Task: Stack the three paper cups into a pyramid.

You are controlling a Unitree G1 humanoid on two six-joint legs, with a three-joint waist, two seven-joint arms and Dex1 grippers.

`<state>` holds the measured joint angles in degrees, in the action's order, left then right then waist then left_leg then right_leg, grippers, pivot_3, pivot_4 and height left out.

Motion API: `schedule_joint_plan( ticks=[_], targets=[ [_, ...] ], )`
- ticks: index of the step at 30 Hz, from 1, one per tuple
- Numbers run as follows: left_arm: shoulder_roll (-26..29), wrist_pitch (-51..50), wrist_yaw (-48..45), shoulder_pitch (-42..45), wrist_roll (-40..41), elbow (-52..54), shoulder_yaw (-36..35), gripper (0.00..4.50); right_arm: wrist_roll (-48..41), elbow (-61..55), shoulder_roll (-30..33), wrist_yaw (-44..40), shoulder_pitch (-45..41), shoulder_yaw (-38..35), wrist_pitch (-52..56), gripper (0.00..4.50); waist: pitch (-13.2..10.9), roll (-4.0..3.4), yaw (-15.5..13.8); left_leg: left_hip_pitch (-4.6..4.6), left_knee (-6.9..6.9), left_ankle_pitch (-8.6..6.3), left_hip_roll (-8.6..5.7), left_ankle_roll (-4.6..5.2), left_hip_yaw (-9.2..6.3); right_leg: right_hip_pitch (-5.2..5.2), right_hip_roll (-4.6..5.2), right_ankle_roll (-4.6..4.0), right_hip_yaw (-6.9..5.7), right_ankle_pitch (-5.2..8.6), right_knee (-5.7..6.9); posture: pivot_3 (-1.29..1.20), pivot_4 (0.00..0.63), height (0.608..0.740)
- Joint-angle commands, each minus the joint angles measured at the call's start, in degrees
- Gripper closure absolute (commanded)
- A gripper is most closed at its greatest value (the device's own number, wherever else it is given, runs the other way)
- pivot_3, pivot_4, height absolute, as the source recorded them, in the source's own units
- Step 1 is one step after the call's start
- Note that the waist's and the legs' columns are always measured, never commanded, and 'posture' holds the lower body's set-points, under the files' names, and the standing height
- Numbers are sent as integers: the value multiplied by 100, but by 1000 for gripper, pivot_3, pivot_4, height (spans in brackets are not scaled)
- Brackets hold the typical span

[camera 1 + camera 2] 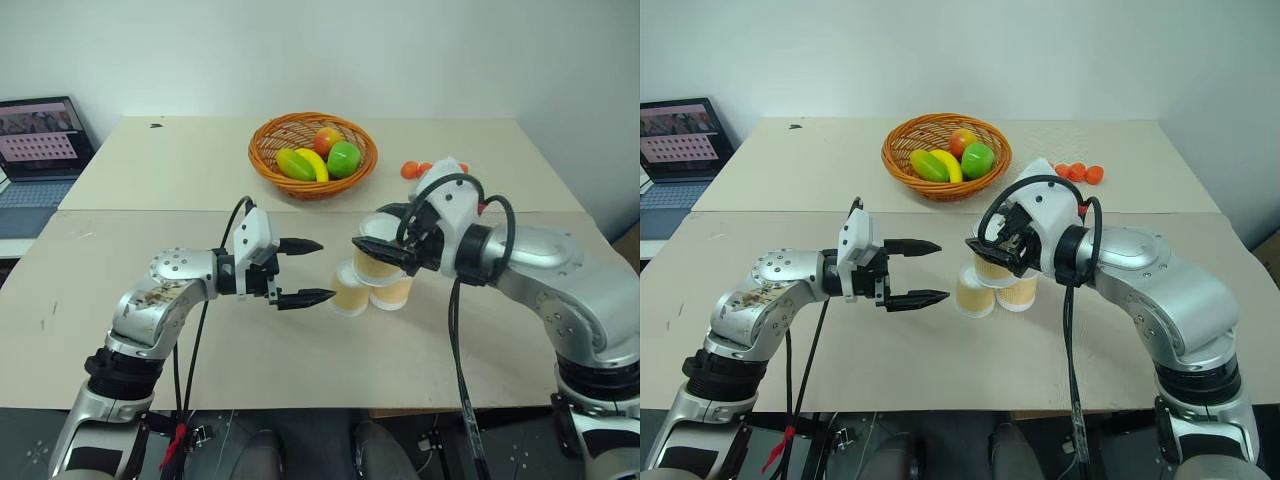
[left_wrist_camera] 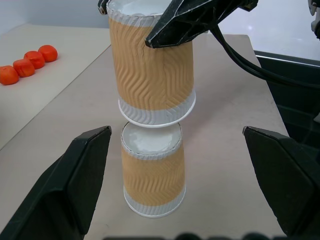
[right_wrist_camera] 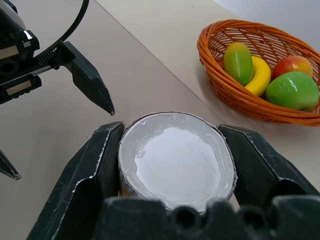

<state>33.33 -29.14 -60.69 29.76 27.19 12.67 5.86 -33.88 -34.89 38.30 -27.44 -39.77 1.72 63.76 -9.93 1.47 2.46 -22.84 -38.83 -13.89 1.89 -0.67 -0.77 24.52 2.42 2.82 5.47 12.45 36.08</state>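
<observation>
Right gripper [image 1: 385,252] had its fingers [image 3: 97,165] pinching the top cup [image 2: 151,70] across the sidewall, upside down with the white base up, hovering over the two base cups near the middle of the desk [image 1: 150,180]. From the left wrist view its rim sat just above, maybe just touching, the base of the cup below; couldn't tell which. Base cups: left base cup [image 1: 350,290] and right base cup [image 1: 392,292], both inverted, side by side and touching or nearly so. Left gripper [image 1: 300,271] hung level just left of the stack, fingers [image 2: 75,175] spread wide, holding nothing, pointed at the cups. Fruit basket [image 1: 313,153] was at the far side of the desk, small orange balls [image 1: 1080,172] to the far right, laptop [image 1: 40,140] off the far left edge; all well apart from the stack. Handling, my read: these looked like thin corrugated paper, very light, so they'd tip or skid at any nudge and the wall would dent or go oval under a hard squeeze. The ribbed sleeve should give decent friction, so a light grip is probably enough. Best hold is mid-wall across the diameter, as the right gripper had it, away from the rim that has to land. The top cup needs to straddle both bases evenly; off centre and it would likely roll off. The spread left fingers could brace the left base cup, though touching it risks shoving the pair apart.
</observation>
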Motion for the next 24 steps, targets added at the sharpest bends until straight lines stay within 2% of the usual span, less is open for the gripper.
schedule_joint_plan(
  ticks=[1,8,16,24],
  targets=[
    [15,-33,28,90,61,158,-30,0,-41,-11,-107,39,-270,-230,-134,1230,0,0,1,0,0,0,0,0,0,0,0,0,0,0,0,0,150,734],
    [23,-22,34,112,43,115,-29,0,-96,30,-175,63,-335,-335,-130,1230,0,0,0,-2,0,0,0,0,-1,1,0,-1,-1,-1,0,0,150,734],
    [159,-14,-83,180,25,65,-37,0,-201,415,-386,42,127,-931,-553,1230,0,1,-3,-2,0,0,0,0,0,0,0,-2,0,-1,0,0,150,734],
    [204,-27,-101,235,13,40,-40,0,-219,525,-547,68,267,-1023,-690,1230,0,1,10,-1,1,0,0,0,0,0,-1,-2,0,-1,1,0,150,734]
  ],
)
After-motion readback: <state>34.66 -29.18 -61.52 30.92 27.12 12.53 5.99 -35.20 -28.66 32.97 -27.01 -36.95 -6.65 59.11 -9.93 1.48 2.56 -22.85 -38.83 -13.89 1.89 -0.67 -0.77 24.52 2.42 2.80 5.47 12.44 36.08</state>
